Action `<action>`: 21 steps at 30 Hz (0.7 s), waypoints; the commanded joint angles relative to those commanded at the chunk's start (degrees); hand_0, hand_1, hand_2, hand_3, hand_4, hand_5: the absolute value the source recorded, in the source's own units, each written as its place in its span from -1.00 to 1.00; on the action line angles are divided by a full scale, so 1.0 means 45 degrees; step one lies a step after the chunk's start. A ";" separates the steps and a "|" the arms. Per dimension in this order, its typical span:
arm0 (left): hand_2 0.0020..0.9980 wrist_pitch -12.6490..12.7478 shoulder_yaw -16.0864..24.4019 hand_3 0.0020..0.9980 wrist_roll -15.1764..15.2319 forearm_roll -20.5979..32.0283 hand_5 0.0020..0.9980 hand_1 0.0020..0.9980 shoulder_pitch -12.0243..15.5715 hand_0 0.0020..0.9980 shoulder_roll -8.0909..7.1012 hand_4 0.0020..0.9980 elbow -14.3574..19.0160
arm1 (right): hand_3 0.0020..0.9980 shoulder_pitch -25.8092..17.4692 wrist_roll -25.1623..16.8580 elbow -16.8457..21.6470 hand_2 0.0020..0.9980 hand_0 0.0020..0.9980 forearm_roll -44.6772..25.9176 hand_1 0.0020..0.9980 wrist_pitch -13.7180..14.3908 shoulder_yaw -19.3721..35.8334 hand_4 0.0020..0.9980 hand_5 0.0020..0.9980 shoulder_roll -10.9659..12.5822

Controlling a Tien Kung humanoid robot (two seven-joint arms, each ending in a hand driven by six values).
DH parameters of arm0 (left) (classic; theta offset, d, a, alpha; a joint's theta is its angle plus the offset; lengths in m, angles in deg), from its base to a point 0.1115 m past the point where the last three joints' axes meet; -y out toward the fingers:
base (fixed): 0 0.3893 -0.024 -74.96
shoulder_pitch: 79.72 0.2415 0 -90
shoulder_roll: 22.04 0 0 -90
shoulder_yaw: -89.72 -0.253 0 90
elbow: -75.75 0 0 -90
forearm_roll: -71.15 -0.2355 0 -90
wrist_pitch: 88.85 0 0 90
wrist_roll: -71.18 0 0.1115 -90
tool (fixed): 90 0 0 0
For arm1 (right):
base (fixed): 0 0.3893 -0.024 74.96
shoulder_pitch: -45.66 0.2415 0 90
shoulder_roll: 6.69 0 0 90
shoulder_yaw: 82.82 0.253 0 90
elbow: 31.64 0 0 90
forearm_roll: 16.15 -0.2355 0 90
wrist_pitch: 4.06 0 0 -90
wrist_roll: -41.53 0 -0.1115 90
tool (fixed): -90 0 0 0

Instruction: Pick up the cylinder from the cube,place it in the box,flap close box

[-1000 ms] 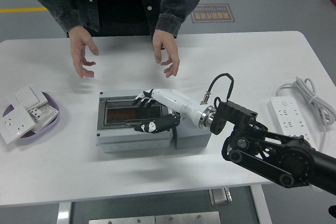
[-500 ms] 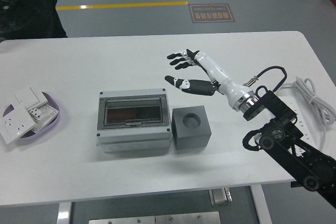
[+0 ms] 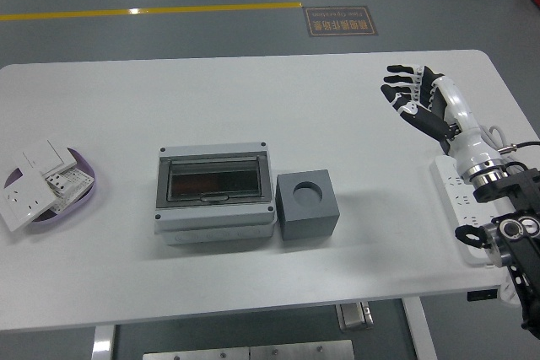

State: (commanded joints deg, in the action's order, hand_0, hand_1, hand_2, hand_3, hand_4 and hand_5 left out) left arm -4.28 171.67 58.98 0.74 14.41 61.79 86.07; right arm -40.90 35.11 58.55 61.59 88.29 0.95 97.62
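Since the earlier picture, the right hand (image 3: pixel 419 94) has pulled back, away from the box (image 3: pixel 215 191), and now hangs in the air far to the right of it, over the right end of the white surface (image 3: pixel 253 107). Its fingers (image 3: pixel 396 82) are spread apart and hold nothing. They point to the left, toward the box side. The white forearm and black arm behind the hand run down to the lower right corner.

The grey box sits near the middle of the surface. Its dark see-through flap lies flat and shut over the top. The cylinder cannot be seen anywhere; if it is inside the box, the dark flap hides it.

Just to the right of the box, touching it or almost touching, stands the dark grey cube (image 3: pixel 308 204). The round hole in the top of the cube has nothing in it.

Far to the left of the box, at the left edge of the surface, is a purple bowl (image 3: pixel 84 183) with white wall switches (image 3: pixel 38 176) piled in it. Far to the right of the box, under the robot's arm, lies a white power strip (image 3: pixel 460 200) with a white cord (image 3: pixel 498 134).

The person from the earlier picture is gone from the far side.
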 joint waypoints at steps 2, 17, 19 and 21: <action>0.32 0.0003 0.0024 0.40 -0.0014 -0.0008 -0.37 0.34 -0.0006 0.27 0.0005 0.51 0.0000 | 0.42 -0.0109 -0.0115 0.0041 0.42 0.39 -0.0125 0.36 -0.0013 0.0533 0.58 -0.18 -0.0038; 0.32 -0.0010 0.0127 0.40 -0.0025 -0.0101 -0.37 0.34 -0.0127 0.28 -0.0028 0.51 0.0000 | 0.47 -0.0142 -0.0028 -0.0272 0.46 0.49 -0.0172 0.40 -0.0073 0.1617 0.61 -0.20 0.0010; 0.32 -0.0012 0.0128 0.40 -0.0017 -0.0101 -0.37 0.34 -0.0153 0.28 -0.0039 0.51 0.0000 | 0.47 -0.0136 -0.0025 -0.0308 0.46 0.49 -0.0168 0.40 -0.0069 0.1697 0.61 -0.20 -0.0001; 0.32 -0.0010 0.0133 0.40 -0.0014 -0.0096 -0.37 0.34 -0.0169 0.28 -0.0054 0.51 0.0000 | 0.46 -0.0122 -0.0022 -0.0329 0.46 0.50 -0.0160 0.40 -0.0070 0.1742 0.60 -0.20 -0.0008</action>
State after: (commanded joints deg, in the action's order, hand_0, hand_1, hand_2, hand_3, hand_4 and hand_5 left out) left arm -4.32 172.27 58.92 0.31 13.65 61.54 86.07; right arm -41.45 35.01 57.07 60.87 87.98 8.78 97.58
